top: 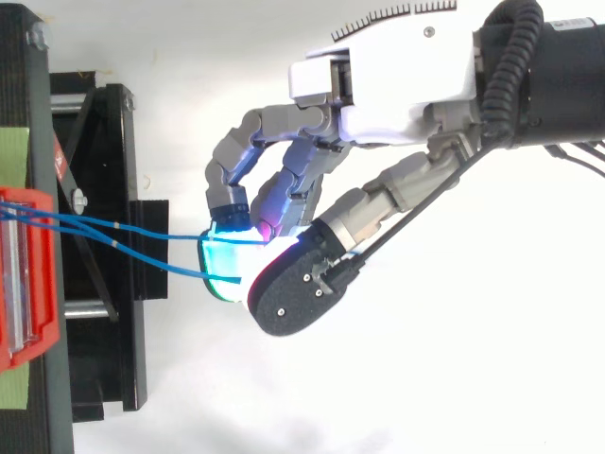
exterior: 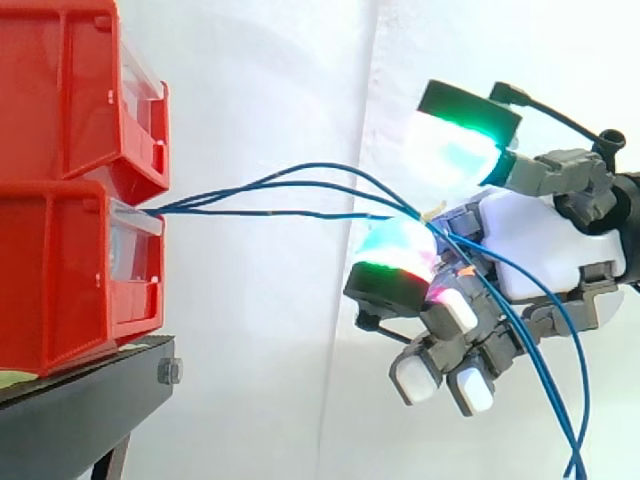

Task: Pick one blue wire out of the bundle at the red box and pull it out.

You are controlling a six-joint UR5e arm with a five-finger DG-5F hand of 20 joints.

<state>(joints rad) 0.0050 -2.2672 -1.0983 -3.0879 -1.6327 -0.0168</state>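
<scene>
Wire bundle strung between box and hand.
The blue wires [exterior: 290, 190] are seen leaving the front of the lower red box [exterior: 60, 280] and running almost level toward the hand [exterior: 545, 245], so their long axis lies along the line of pull, away from the box. The strands are draped over the curled lower pad [exterior: 395, 250] and then fall away past the palm. The upper pad [exterior: 460, 140] is held apart above them, so the wires are judged hooked by bent fingers rather than squeezed. 1 strand is not yet singled out.
</scene>
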